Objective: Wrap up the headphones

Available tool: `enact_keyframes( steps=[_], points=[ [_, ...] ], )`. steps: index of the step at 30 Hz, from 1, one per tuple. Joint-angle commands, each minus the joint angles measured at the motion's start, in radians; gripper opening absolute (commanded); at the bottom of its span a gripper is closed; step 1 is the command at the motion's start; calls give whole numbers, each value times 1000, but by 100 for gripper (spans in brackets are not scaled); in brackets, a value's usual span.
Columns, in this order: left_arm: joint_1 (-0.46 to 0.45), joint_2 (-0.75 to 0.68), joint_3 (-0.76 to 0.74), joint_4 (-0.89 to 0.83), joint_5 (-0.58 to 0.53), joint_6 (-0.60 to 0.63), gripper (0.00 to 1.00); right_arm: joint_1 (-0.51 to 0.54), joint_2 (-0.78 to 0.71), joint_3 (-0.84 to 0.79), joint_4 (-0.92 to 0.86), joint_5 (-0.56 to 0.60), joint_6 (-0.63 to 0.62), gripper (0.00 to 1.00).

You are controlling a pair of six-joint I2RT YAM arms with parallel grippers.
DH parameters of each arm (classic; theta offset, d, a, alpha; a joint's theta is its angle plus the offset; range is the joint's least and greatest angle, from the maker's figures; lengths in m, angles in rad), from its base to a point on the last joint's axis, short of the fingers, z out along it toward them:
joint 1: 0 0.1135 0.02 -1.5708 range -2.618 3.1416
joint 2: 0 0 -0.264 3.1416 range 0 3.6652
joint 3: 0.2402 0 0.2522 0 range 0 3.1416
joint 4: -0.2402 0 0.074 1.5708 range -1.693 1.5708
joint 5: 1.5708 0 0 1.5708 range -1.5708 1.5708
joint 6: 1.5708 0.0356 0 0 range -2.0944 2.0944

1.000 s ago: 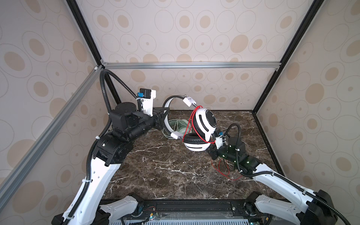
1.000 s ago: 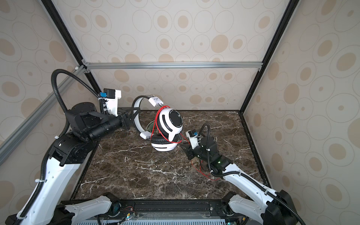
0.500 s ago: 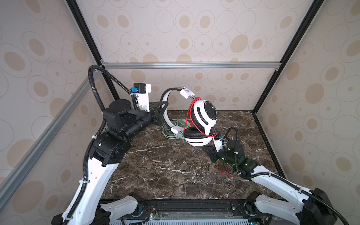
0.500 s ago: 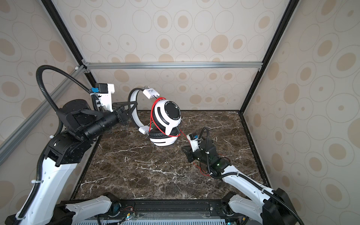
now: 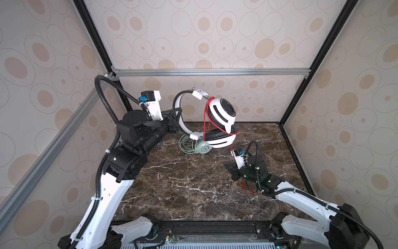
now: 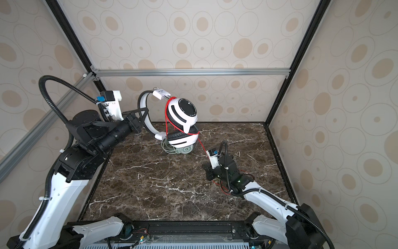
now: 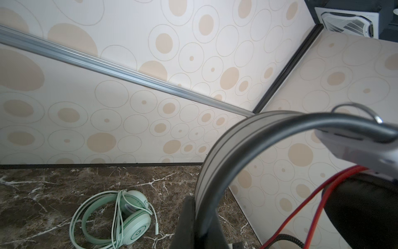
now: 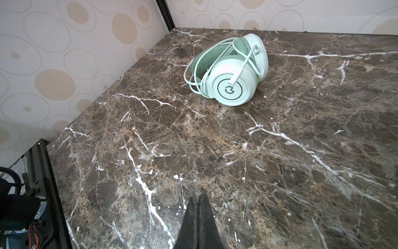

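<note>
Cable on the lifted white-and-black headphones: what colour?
Red. The thin cable loops around the headphones and trails towards the table; it shows clearest in a top view.

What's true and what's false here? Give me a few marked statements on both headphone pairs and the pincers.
1. The left pincer grips the white-and-black headphones by the headband, clear of the marble table. True.
2. The right pincer holds the mint-green headphones. False: the mint-green headphones lie on the table with no pincer touching them, their own cable looped around them.
3. The red cable is fully wound onto the white-and-black headphones. False: the red cable makes a few loops over the ear cups, then trails down to a loose heap on the table near the right pincer.
4. The right pincer's jaws are closed. True.
</note>
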Motion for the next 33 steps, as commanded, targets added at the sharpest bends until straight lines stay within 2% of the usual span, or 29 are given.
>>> enact_keyframes(
  steps=[1,8,14,27,33],
  points=[
    [3,-6,26,130,-114,-132,0,6,3,23,-64,48,-7,0],
    [14,29,9,125,-225,-223,0,60,-16,41,-138,117,-41,0],
    [31,69,-8,152,-234,-271,0,137,-13,53,-171,181,-58,0],
    [59,122,-65,161,-315,-225,0,289,32,100,-198,257,-77,0],
    [63,133,-131,163,-344,-214,0,381,86,173,-250,308,-122,0]
  ],
)
